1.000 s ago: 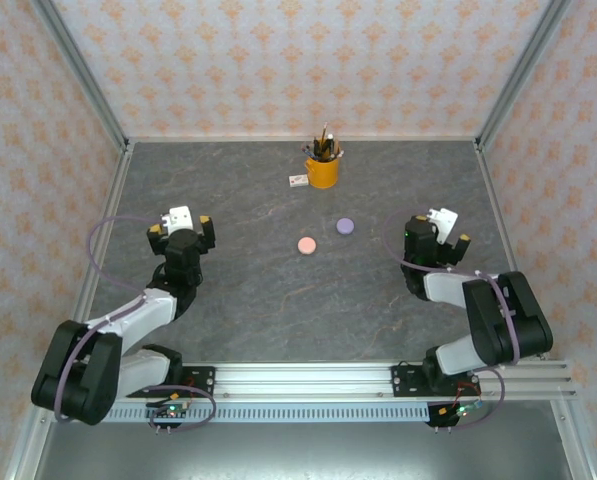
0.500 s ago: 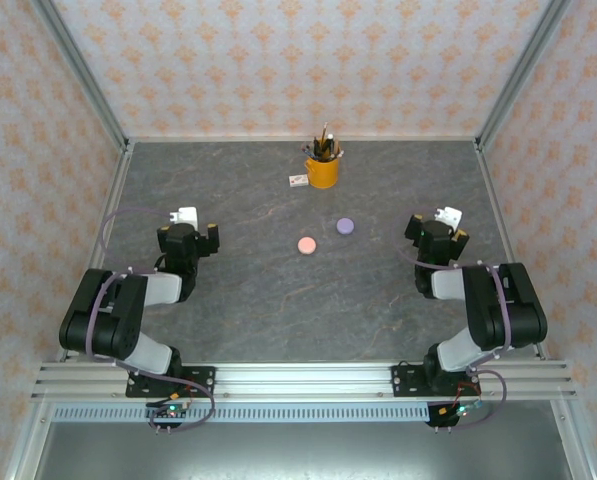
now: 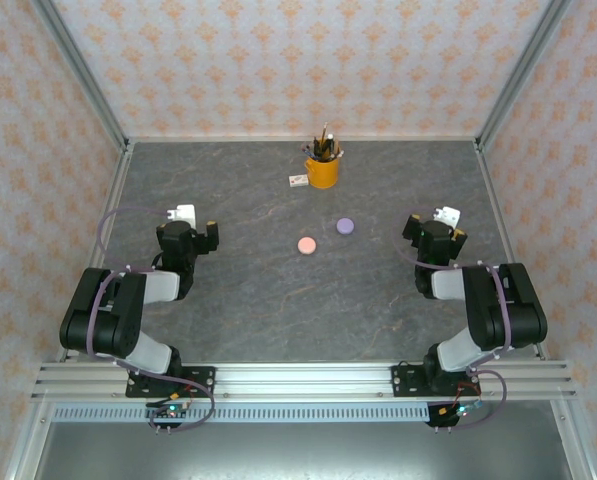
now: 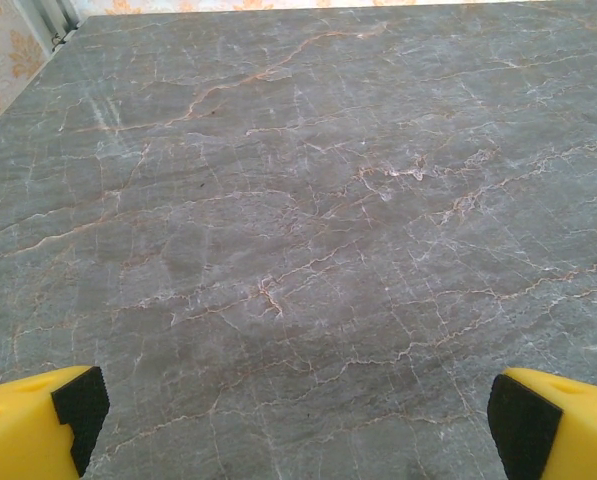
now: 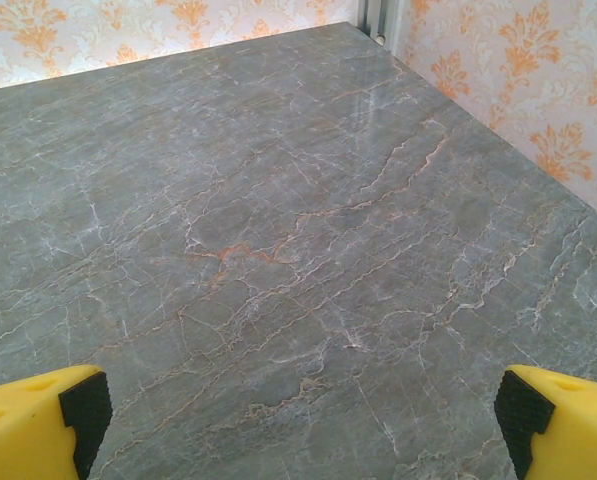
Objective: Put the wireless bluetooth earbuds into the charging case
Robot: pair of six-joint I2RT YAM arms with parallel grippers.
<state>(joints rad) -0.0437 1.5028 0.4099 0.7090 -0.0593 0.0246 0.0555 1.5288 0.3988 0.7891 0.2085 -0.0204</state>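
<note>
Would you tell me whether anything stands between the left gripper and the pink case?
Nothing visible does: bare table separates the left gripper from the pink case; the purple case lies beyond it.

Yellow pen cup (image 3: 322, 173) at table (image 3: 258, 300) rear; small white block (image 3: 298, 181) just left

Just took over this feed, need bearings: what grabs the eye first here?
A round pink case and a round purple case sit mid-table, with a yellow pen cup behind them toward the back wall. The arms sit folded at either side, left gripper and right gripper open over the marble tabletop.
</note>
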